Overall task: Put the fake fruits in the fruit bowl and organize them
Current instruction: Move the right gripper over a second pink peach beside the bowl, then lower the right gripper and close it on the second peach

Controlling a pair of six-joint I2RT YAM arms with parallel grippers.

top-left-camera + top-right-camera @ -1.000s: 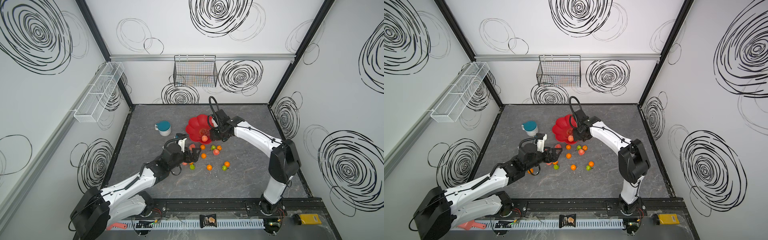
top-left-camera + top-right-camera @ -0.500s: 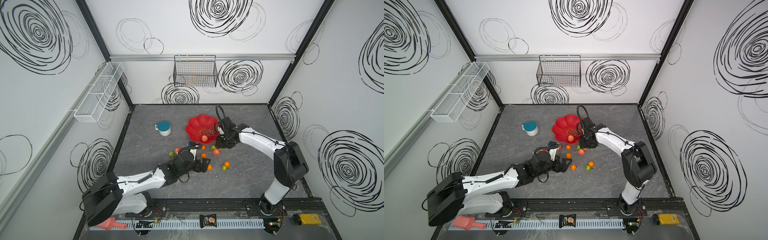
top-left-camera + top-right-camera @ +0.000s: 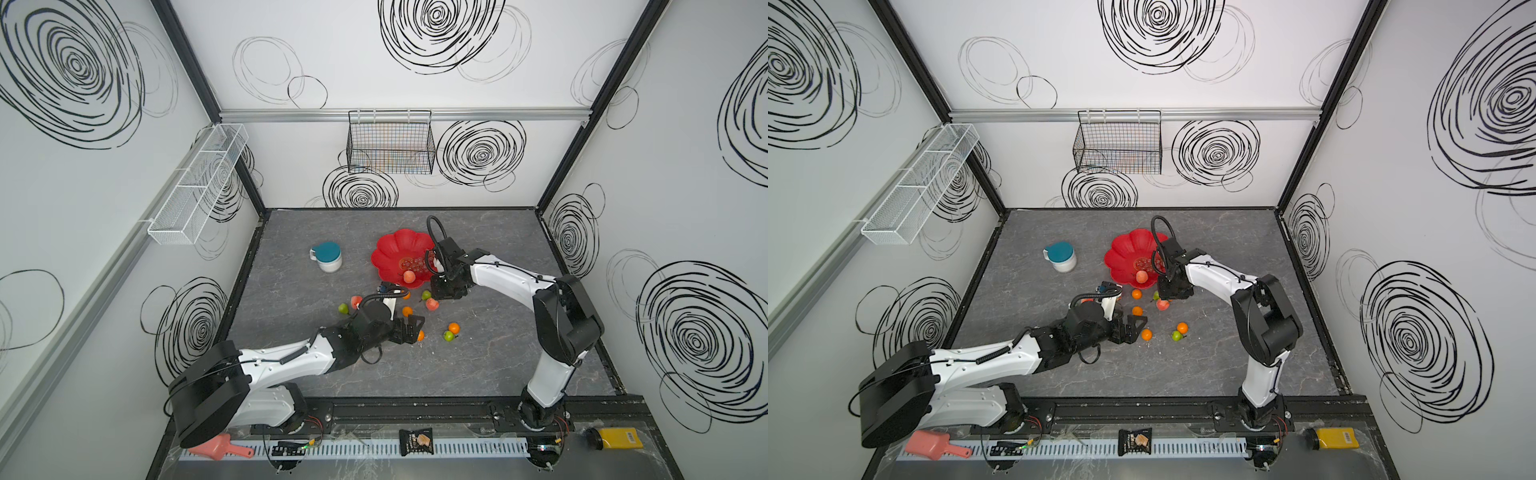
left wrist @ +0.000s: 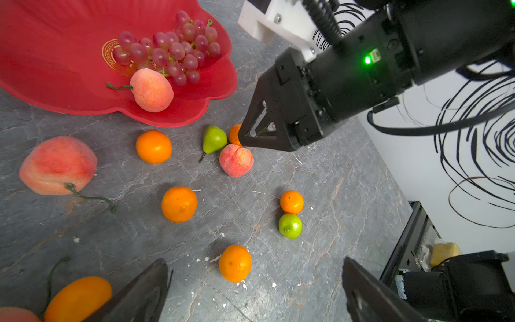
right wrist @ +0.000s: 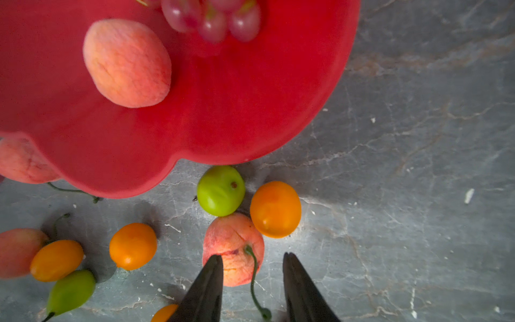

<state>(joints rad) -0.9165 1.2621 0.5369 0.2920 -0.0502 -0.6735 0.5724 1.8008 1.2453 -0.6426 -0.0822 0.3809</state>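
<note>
2 pieces of fruit are in the fruit bowl (image 3: 392, 248) right now: the grape bunch (image 4: 170, 50) lies across its gold centre emblem, and a pale peach (image 4: 152, 90) rests against the bunch, toward the scalloped rim. Everything else is loose on the bench (image 3: 478, 374) outside that rim. Over to the right end effector (image 5: 252, 255): it's down low just off the bowl's edge, fingers narrowed with a clear gap, gripping nothing; 1 fingertip (image 5: 214, 267) overlaps a loose peach (image 5: 232, 242) whose green stem runs through the gap. Touching that peach on its bowl side are a green pear (image 5: 221, 191) and an orange (image 5: 275, 209), the pear almost at the rim. Now the left end effector (image 4: 255, 260), farther out from the bowl: fingers spread wide and empty, with another orange (image 4: 235, 263) on the bench between them, closer to 1 finger, bench showing on both sides of it. Between it and the bowl lie 2 more oranges (image 4: 179, 204), well apart from each other. Also away from the bowl, a further orange (image 4: 291, 202) and a round green fruit (image 4: 290, 225) touch each other. And a big peach (image 4: 58, 166) with a curling stem lies near the bowl's rim.
</note>
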